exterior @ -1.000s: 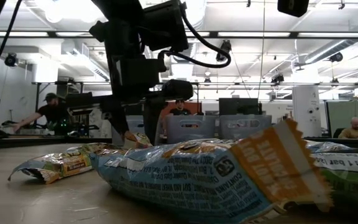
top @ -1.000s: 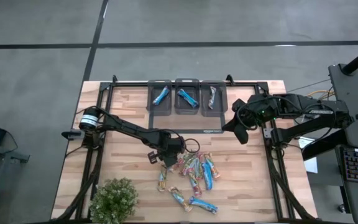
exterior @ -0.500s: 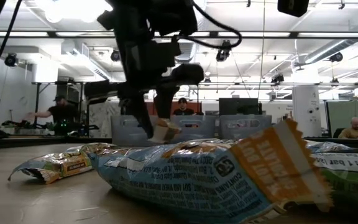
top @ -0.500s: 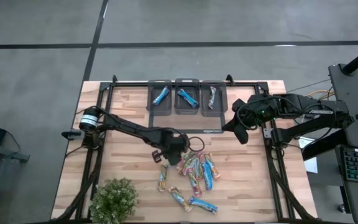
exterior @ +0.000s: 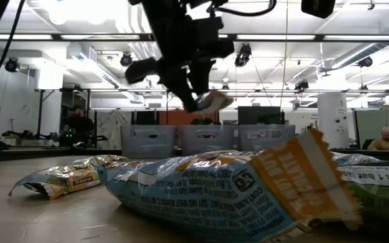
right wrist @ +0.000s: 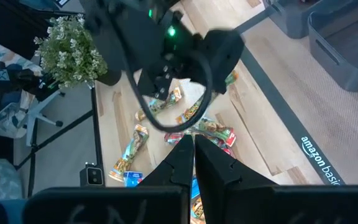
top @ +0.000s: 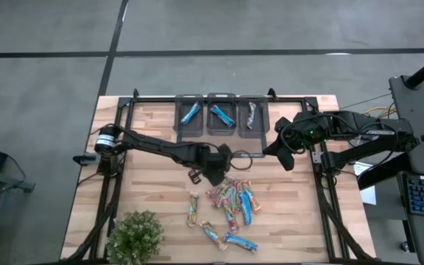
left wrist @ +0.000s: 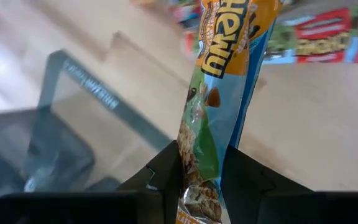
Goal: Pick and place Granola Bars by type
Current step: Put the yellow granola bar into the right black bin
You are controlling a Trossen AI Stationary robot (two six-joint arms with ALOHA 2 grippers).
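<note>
Left gripper (top: 219,175) is sitting centre frame in the high view, just above the loose pile, fingers (left wrist: 166,177) clamped on one multicoloured bar (left wrist: 219,99). In the left wrist view that bar is standing up between the two dark fingers, orange top with "hewy" lettering, green and blue lower down. In the low view the same gripper (exterior: 204,101) is hanging upper centre, bar end poking out to the right, well clear of the table.

Right gripper (top: 269,151) is waiting right of centre in the high view, near the right end of the bin row, fingers (right wrist: 182,158) pressed together, nothing in them.

Loose granola bars (top: 230,199) are lying in a heap at lower centre of the high view on the wooden table (top: 146,140), a few scattered further down toward the bottom edge. Mixed blue and multicoloured wrappers.

Three grey bins (top: 221,114) are lining the top centre of the table, side by side. Left bin is holding a blue bar (top: 191,112), middle bin a blue bar (top: 220,115), right bin a paler bar (top: 252,114), type hard to tell.

Leafy plant (top: 135,237) is sitting at lower left of the table.

Low view foreground: a big blue-wrapped bar (exterior: 228,192) is filling the bottom centre, another wrapper (exterior: 59,181) at lower left.
</note>
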